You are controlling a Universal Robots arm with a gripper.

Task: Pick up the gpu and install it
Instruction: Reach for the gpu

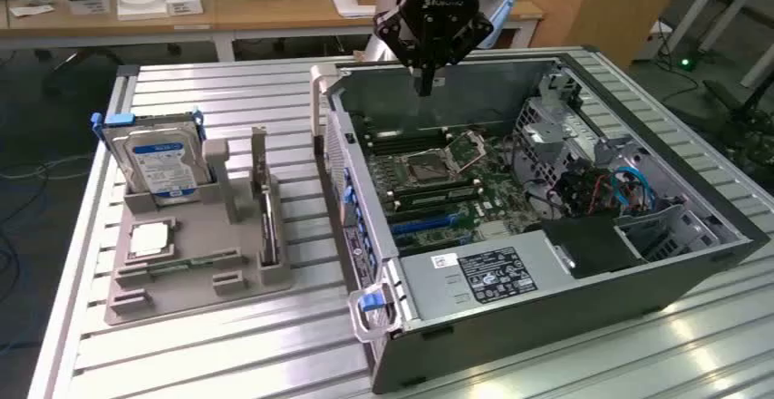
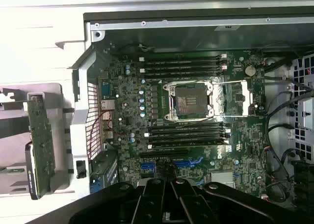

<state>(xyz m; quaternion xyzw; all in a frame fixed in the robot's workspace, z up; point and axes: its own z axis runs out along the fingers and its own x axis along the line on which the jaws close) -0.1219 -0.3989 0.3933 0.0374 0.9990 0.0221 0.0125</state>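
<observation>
Quick status from my end. The claw [image 1: 426, 83] is hanging over the far end of the open PC case [image 1: 677, 267], up around 12 o'clock in the exterior view. It looks pinched all the way closed with nothing in it. On the wrist view the claw [image 2: 170, 182] has its fingers drawn together above the motherboard [image 2: 127, 136]. The CPU socket [image 2: 189, 100] sits there with black memory slots on either side of it.

The gpu [image 1: 264, 201] hasn't been picked up. It stands upright on its edge in a slot of the grey holder [image 1: 194, 277] on the desk [image 1: 217, 354], roughly 9 o'clock from the case and well apart from the claw. The wrist view catches the gpu [image 2: 41, 144] too, green face showing, just outside the case's perforated end wall.

In the same holder, the hard drive [image 1: 159, 161] with the blue label stands at about 10 o'clock from the gpu. A small square chip [image 1: 150, 238] lies flat at about 8 o'clock from it.
</observation>
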